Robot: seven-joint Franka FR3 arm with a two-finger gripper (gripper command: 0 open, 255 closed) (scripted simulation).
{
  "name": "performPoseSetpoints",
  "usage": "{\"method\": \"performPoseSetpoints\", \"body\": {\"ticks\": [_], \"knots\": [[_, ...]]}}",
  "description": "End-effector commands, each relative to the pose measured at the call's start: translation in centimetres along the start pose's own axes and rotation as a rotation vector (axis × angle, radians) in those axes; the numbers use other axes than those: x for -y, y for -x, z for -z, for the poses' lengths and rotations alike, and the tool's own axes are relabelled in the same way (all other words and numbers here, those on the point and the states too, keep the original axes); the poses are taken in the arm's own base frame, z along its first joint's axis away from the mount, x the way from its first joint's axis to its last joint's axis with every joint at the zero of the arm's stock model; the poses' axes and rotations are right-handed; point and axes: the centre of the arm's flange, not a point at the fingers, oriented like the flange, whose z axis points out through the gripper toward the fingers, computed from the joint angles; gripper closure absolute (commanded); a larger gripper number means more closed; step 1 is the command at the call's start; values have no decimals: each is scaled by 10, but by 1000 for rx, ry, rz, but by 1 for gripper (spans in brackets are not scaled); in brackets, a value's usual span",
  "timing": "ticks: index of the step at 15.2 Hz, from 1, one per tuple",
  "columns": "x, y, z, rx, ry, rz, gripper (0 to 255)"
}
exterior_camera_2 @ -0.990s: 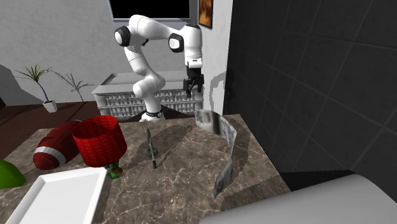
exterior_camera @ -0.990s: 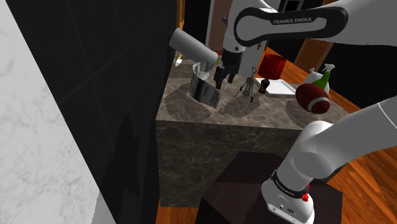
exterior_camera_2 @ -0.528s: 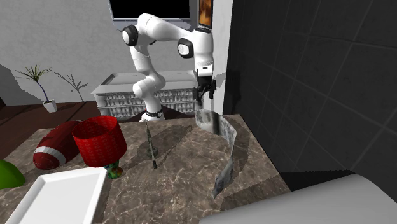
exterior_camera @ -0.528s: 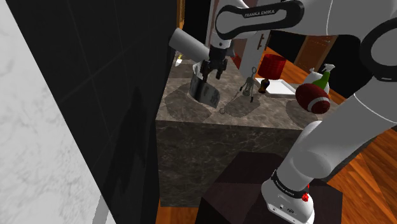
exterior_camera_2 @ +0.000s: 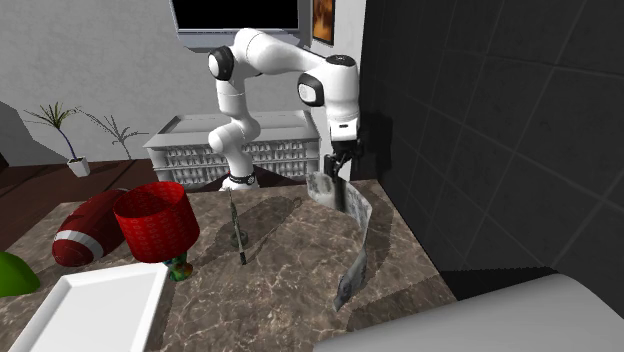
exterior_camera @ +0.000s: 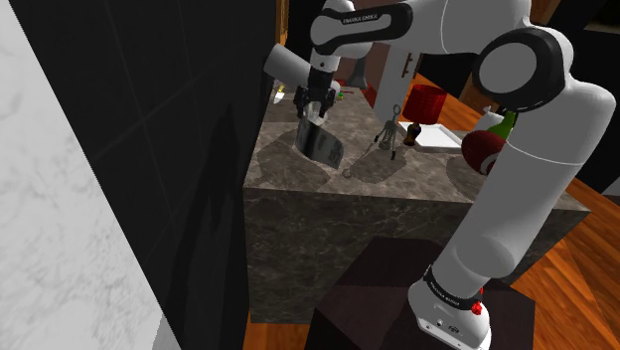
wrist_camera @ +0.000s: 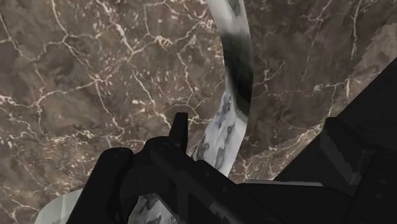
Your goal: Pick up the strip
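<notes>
The strip (exterior_camera: pixel 320 145) is a grey patterned band that stands curled on the marble counter (exterior_camera: pixel 397 175), near the edge by the black wall. In the second exterior view the strip (exterior_camera_2: pixel 353 216) arches up from the counter, and my gripper (exterior_camera_2: pixel 340 170) hangs just above its raised end. In the shoulder view my gripper (exterior_camera: pixel 310 107) sits directly over the strip's top. The wrist view has the strip (wrist_camera: pixel 236 70) running close beside one finger (wrist_camera: pixel 167 167), while my gripper (wrist_camera: pixel 261 130) is open and clasps nothing. The strip's near end is hidden behind that finger.
A red cylinder (exterior_camera_2: pixel 155 220), a football (exterior_camera_2: pixel 85 232), a white tray (exterior_camera_2: pixel 80 305) and a slim dark tool (exterior_camera_2: pixel 238 228) occupy the counter's other side. A grey roll (exterior_camera: pixel 293 68) juts out behind the gripper. A black tiled wall (exterior_camera_2: pixel 500 130) borders the counter.
The arm has swung toward the shoulder view's left and the gripper has come down over the strip's raised end. The strip has not moved.
</notes>
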Motion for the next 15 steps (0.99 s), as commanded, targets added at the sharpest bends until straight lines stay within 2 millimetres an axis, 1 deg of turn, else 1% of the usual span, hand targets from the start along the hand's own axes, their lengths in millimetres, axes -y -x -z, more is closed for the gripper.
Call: {"method": "performPoseSetpoints", "body": {"ticks": [1, 7, 9, 10, 15], "knots": [[-4, -10, -9, 0, -9, -12, 0], [-8, -8, -40, 0, -9, -12, 0], [-8, -8, -43, 0, -9, -12, 0], [-8, -8, -43, 0, -9, -12, 255], [-8, -9, -43, 0, -9, -12, 255]]}}
